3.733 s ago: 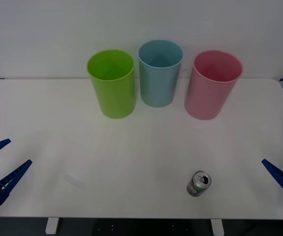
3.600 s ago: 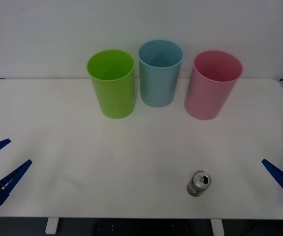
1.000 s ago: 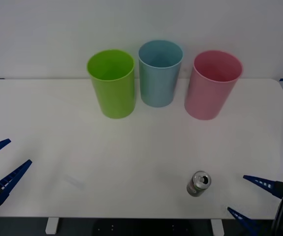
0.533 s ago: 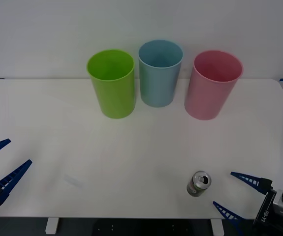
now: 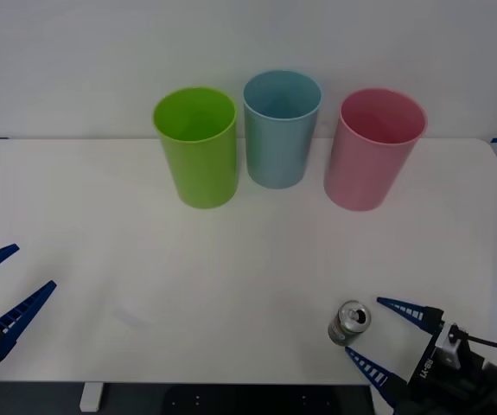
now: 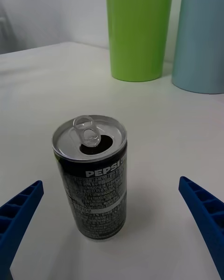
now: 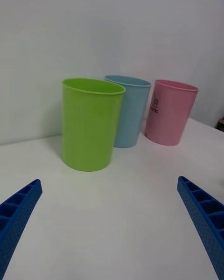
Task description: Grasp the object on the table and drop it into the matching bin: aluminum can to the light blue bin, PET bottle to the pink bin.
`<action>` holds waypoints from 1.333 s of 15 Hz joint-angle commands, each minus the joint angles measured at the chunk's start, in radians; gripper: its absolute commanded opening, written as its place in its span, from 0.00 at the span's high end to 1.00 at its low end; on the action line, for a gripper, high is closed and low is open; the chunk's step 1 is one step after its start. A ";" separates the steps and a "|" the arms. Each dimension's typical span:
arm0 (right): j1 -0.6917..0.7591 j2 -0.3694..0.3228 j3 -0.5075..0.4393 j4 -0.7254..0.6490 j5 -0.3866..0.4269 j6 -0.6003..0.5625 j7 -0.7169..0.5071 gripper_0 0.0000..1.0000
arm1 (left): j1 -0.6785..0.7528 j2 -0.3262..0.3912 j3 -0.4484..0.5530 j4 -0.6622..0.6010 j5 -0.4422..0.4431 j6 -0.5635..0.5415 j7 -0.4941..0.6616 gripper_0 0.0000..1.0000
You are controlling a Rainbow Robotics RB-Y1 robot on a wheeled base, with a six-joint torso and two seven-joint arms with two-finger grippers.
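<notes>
The aluminum can (image 5: pixel 348 322) stands upright near the table's (image 5: pixel 144 242) front edge, right of centre; its dark label and pull-tab top fill the right wrist view (image 6: pixel 92 175). My right gripper (image 5: pixel 376 335) is open just right of the can, its fingers apart and clear of it. The light blue bin (image 5: pixel 281 128) stands at the back centre, the pink bin (image 5: pixel 372 149) to its right. My left gripper (image 5: pixel 2 290) stays open at the front left corner.
A lime green bin (image 5: pixel 196 145) stands left of the light blue one, also seen in the left wrist view (image 7: pixel 91 121). A broad bare stretch of white tabletop lies between the bins and the can.
My right gripper has come in from the table's right edge toward the can, turning its open fingers to face it. The can and the left arm have not moved.
</notes>
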 commanded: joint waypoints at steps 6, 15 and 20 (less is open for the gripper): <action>-0.046 0.008 0.100 0.000 -0.005 0.124 0.011 0.00 | 0.000 0.000 0.000 0.000 0.000 0.000 0.000 0.00; -0.046 0.017 0.106 0.000 -0.003 0.135 0.033 0.90 | 0.000 0.000 0.000 0.000 0.000 0.000 0.000 0.00; -0.048 0.017 0.106 0.000 -0.006 0.133 0.045 1.00 | 0.000 0.000 0.000 0.000 0.000 0.000 0.000 0.00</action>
